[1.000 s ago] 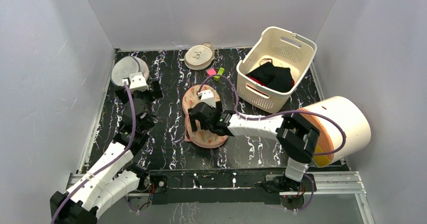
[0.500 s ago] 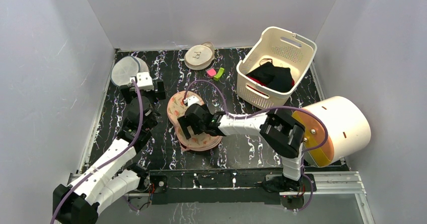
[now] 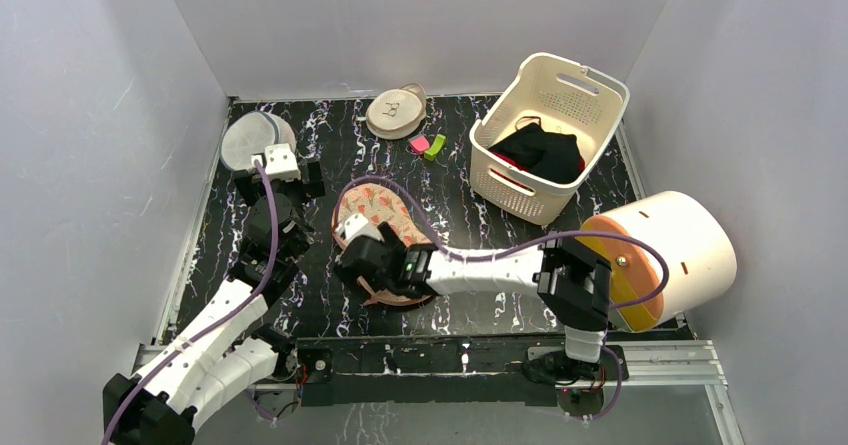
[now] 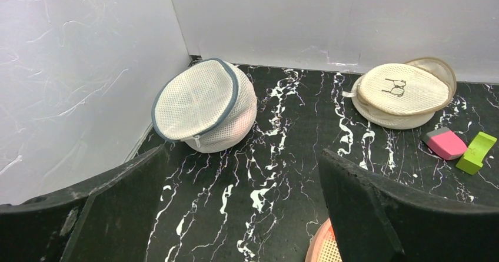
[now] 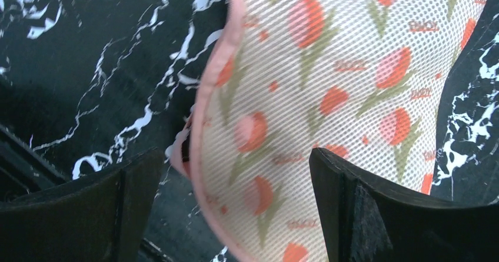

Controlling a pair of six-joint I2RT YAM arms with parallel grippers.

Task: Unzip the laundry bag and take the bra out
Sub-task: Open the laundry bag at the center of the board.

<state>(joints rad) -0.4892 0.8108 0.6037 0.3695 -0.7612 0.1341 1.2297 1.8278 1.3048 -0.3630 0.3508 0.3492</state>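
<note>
The laundry bag [image 3: 392,213], a two-lobed beige-pink mesh pouch with red-and-green tulip prints and pink trim, lies flat mid-table. My right gripper [image 3: 362,265] hovers over its near-left lobe. In the right wrist view the bag [image 5: 329,79] fills the upper right, and its pink-trimmed edge runs between the wide-apart fingers of the right gripper [image 5: 235,209], which is open. My left gripper [image 3: 278,187] is open to the bag's left, holding nothing. In the left wrist view that gripper [image 4: 247,215] spans bare table, with a sliver of the bag [image 4: 322,250] at the bottom. The bra is hidden.
A round grey-white domed pouch [image 4: 203,106] sits in the back-left corner and a round beige disc pouch [image 4: 403,91] by the back wall. Pink [image 4: 444,143] and green [image 4: 475,152] clips lie near it. A white basket [image 3: 575,65] holds black clothes; a white drum [image 3: 680,245] stands right.
My right gripper has moved left and nearer across the bag, and the bag has shifted and turned leftward with it. The left arm has hardly moved.
</note>
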